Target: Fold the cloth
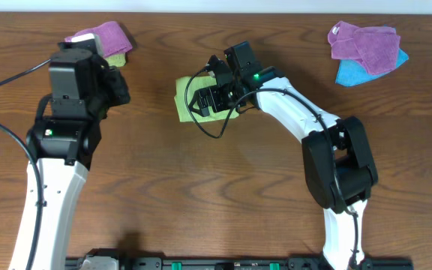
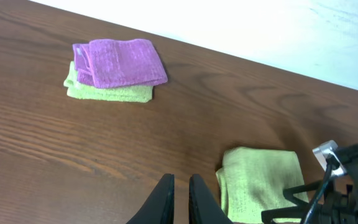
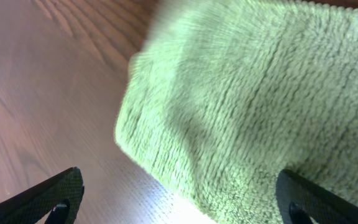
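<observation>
one cloth (image 1: 184, 97), two purple towels (image 1: 103, 34), one yellow-green (image 1: 117, 56), one blue (image 1: 349, 73)

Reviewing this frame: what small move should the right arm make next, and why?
Probably lift the right pincer straight up and clear. Its jaws stand wide open, holding nothing, and the cloth beneath it already lies doubled into a compact rectangle, so the fold looks finished.

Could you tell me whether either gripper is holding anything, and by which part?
Nothing is held. The right gripper is open over the cloth without pinching it; the left gripper is shut on nothing above the table.
</observation>
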You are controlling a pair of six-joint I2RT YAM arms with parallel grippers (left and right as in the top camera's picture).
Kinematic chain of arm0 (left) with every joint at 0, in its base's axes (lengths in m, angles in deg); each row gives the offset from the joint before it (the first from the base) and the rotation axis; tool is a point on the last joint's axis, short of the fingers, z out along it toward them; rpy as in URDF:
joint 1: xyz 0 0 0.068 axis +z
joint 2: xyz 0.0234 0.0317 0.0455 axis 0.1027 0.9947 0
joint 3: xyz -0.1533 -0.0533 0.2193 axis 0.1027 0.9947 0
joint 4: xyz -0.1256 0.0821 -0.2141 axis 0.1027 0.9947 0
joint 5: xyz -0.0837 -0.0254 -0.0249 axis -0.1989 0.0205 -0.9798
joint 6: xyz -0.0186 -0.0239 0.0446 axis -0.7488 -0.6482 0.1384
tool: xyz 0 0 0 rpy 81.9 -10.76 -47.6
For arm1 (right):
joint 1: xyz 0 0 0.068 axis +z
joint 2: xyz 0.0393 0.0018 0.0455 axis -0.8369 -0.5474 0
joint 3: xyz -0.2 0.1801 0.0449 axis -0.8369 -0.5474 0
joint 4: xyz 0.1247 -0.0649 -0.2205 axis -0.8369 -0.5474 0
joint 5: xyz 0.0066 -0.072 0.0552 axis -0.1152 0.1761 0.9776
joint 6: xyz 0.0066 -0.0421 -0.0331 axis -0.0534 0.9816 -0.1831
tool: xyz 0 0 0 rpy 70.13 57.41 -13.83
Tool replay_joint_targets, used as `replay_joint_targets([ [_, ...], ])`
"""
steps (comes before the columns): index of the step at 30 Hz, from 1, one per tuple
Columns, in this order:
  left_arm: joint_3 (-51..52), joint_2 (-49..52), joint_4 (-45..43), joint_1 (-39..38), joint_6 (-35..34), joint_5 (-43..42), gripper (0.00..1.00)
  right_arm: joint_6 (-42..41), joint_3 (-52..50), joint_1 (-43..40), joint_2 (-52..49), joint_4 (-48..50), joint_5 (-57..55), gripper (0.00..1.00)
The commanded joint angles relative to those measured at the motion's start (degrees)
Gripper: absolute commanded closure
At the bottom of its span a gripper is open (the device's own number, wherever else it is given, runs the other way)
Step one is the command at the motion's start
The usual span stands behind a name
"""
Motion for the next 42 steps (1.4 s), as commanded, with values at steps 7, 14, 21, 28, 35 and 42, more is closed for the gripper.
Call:
replay_joint_targets([
  [7, 0.7, -0.4, 1.4, 0.7, 1.1, -2.8, 0.84, -0.2, 4.2, -2.2, 2.7, -4.2, -2.1, 0.01],
  [14, 1.1, 4.0, 5.1, 0.7, 1.1, -8.9, 0.37, 3.8, 12.3, -4.6, 4.5, -19.2, -12.1, 0.01],
  [21, 1.1, 10.1, 6.4, 0.7, 2.8, -15.9, 0.05, 6.9, 23.6, -6.1, 10.5, -38.9, -30.0, 0.01],
  [28, 2.1, 10.1, 7.8, 0.8, 2.8, -12.7, 0.05, 7.8, 22.2, -6.0, 28.4, -47.4, -38.2, 0.01],
  [35, 12.1, 10.1, -2.3, 0.8, 1.0, -18.8, 0.05, 6.6, 6.4, -6.1, 51.1, -48.7, -43.5, 0.01],
  [42, 19.5, 14.4, -15.2, 0.6, -2.9, -24.3, 0.05, 2.2, -15.1, -6.1, 72.5, -46.1, -44.7, 0.01],
])
